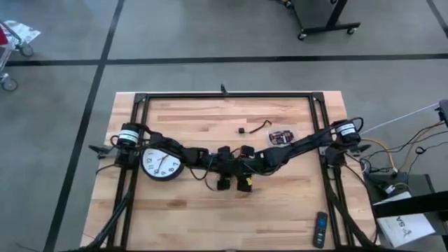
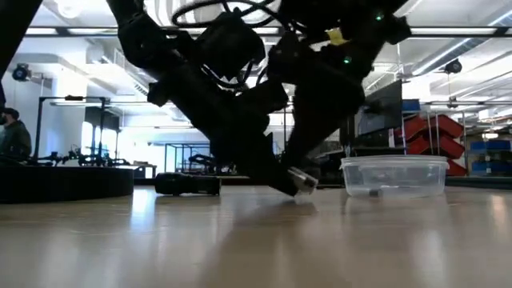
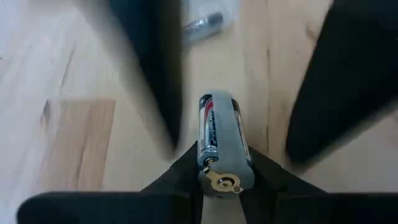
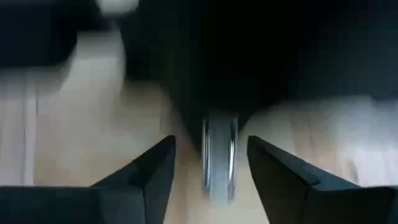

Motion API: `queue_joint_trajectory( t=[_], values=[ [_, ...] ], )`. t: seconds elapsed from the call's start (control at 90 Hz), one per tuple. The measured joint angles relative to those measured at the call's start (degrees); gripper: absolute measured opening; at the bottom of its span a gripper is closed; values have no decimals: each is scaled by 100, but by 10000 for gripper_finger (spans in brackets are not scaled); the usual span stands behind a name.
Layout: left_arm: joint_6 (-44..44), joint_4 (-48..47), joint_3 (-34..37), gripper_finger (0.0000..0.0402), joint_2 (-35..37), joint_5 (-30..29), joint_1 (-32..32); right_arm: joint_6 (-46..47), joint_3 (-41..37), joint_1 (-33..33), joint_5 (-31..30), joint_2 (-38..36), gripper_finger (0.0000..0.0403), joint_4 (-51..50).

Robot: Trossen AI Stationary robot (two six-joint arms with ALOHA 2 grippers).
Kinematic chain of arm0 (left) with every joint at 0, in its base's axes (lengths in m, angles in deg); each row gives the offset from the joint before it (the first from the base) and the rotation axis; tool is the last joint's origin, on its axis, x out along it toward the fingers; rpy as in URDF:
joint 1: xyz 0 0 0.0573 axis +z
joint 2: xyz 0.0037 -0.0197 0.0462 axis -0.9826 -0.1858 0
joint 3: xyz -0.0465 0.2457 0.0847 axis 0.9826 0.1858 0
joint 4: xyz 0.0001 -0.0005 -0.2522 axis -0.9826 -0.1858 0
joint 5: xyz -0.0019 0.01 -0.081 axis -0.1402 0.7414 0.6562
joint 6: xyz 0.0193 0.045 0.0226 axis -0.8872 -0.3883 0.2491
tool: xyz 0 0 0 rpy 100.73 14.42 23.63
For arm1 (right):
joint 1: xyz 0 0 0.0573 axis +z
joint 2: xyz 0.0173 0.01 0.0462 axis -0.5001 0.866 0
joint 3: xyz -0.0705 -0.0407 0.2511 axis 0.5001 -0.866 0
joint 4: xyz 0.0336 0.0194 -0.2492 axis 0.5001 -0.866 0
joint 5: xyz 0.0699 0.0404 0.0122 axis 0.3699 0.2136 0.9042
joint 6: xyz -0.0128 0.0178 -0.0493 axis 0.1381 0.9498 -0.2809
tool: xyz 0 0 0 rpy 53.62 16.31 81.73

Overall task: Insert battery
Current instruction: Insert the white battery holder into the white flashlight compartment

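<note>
A silver and black battery (image 3: 224, 146) is held in my left gripper (image 3: 225, 168), over the middle of the wooden table (image 1: 210, 217). My left gripper (image 1: 224, 183) is shut on it. My right gripper (image 4: 211, 155) meets it from the right and is open. Its fingers stand on either side of the same battery (image 4: 219, 163) with a gap on each side. A round white wall clock (image 1: 160, 164) lies face up at the left, under the left arm. My left gripper pinches the battery between its two fingers, at the end with the round metal terminal (image 3: 225, 182). The battery lies along the fingers and sticks out past their tips. In the low view its silver end (image 2: 302, 182) is just over the tabletop; whether it touches the wood I cannot tell.
A clear plastic tub (image 1: 282, 137) with more batteries stands right of centre toward the far edge, and shows as the clear plastic tub (image 2: 394, 174) in the low view. A small black cable piece (image 1: 255, 128) lies beside it. A remote (image 1: 319, 229) lies at the near right corner.
</note>
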Motion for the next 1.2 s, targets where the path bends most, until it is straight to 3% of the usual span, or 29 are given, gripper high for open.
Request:
queue_joint_trajectory(
  t=[0.633,0.922,1.2],
  values=[
    [-158,-137,108,59,107,24,-64,-407,-121,68,21,-2,171,-373],
    [-199,-187,181,58,192,10,-161,-427,-522,103,88,56,155,549],
    [-157,-566,628,58,800,-165,-164,-605,-502,205,65,46,140,674]
  ],
)
